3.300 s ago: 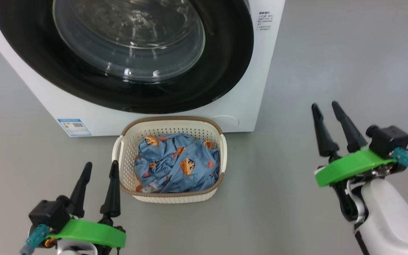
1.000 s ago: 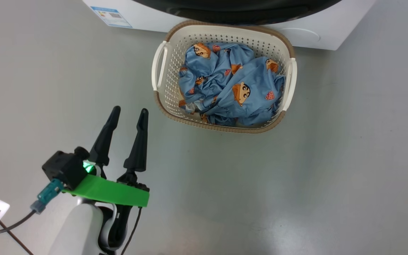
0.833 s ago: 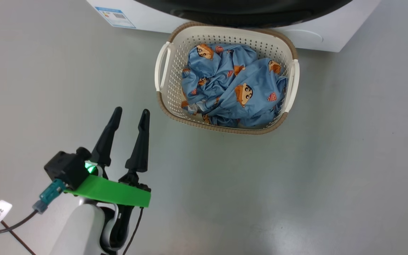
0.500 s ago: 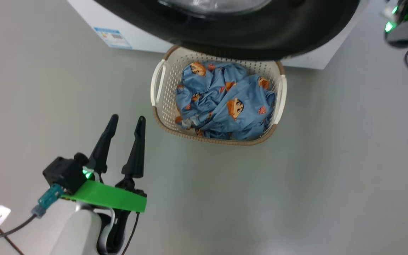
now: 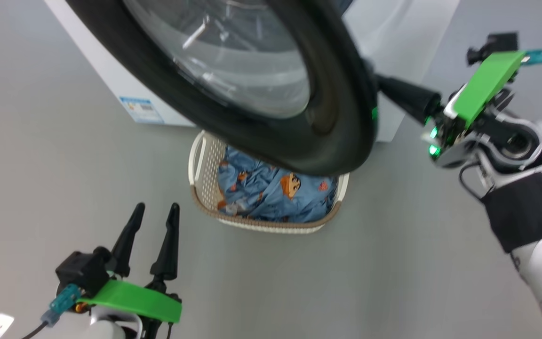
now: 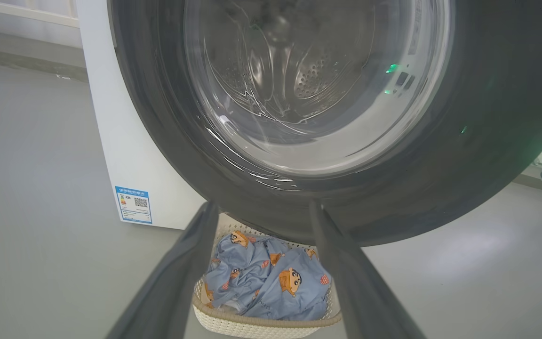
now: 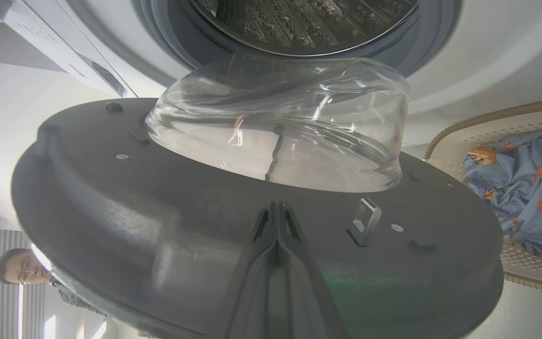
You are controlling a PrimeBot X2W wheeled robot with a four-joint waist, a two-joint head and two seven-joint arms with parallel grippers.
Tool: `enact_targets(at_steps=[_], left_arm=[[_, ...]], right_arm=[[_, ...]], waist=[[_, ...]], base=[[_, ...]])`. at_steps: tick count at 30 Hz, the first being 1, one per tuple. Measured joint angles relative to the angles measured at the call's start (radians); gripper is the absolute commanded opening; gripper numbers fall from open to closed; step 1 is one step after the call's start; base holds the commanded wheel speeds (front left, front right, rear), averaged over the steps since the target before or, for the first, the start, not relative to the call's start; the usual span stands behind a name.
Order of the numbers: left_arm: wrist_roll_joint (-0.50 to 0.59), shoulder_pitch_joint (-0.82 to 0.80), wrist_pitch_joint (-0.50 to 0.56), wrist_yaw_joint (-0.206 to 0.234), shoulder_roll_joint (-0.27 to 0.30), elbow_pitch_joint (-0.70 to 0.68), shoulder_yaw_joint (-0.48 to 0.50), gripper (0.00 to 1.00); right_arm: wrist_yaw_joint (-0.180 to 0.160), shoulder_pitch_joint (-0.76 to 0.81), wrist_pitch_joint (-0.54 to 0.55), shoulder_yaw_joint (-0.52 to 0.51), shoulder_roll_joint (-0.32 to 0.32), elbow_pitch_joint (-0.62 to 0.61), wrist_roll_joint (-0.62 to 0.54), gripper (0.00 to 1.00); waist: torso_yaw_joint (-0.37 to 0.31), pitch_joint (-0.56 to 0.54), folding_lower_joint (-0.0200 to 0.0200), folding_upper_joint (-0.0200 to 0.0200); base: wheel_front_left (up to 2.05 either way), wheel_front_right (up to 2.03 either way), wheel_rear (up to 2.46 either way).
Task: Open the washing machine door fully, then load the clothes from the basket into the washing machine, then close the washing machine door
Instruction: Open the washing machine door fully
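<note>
Head view shows the washing machine door (image 5: 327, 117) standing part way open, out from the white washing machine (image 5: 123, 80). The big black round door hangs right over the basket (image 5: 207, 179) on the grey floor (image 5: 393, 263), so it hides the back part of the basket from me. The clothes (image 5: 271, 197) lie bunched up in the basket. A small blue label (image 5: 141, 109) sits low on the machine's front.

My left gripper (image 5: 157, 207) is low and to the left, near the basket but not touching it. Its two fingers are spread apart and hold nothing. In the left wrist view the door's bottom edge sits above the basket, and I see the clothes between my two fingers.

Right wrist view shows my right gripper (image 7: 278, 207) with its two fingers pressed tight together and nothing between them. The tips lie at the grey inner side of the door, just below the clear glass bowl (image 7: 280, 122). A little latch hook (image 7: 366, 214) sticks up just beside them. Past the bowl I see the grey rubber ring (image 7: 167, 37) and the steel drum (image 7: 299, 19). A person (image 7: 21, 270) is far off past the door's edge.
</note>
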Motion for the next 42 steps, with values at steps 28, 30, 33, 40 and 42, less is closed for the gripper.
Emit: enact_targets(at_steps=[28,30,33,40,42], left_arm=[[0.029,0.116,0.000,0.000,0.015,0.042,0.058,1.00],[0.030,0.128,0.000,0.000,0.015,0.045,0.059,1.00],[0.036,0.130,0.000,0.000,0.014,0.047,0.063,1.00],[0.053,0.149,0.000,0.000,0.012,0.049,0.072,1.00],[0.054,0.149,0.000,0.000,0.011,0.049,0.072,1.00]], right_arm=[[0.000,0.239,0.087,0.023,0.101,-0.107,-0.013,0.00],[0.000,0.255,0.088,0.026,0.102,-0.108,-0.014,0.00],[0.000,0.278,0.095,0.027,0.105,-0.114,-0.015,0.00],[0.000,0.329,0.104,0.026,0.120,-0.124,-0.014,0.00],[0.000,0.334,0.106,0.027,0.122,-0.124,-0.014,0.00]], waist=[[0.044,-0.191,0.0000,0.0000],[0.055,-0.200,0.0000,0.0000],[0.076,-0.211,0.0000,0.0000],[0.134,-0.234,0.0000,0.0000],[0.151,-0.240,0.0000,0.0000]], base=[[0.00,0.00,0.00],[0.00,0.00,0.00],[0.00,0.00,0.00],[0.00,0.00,0.00],[0.00,0.00,0.00]])
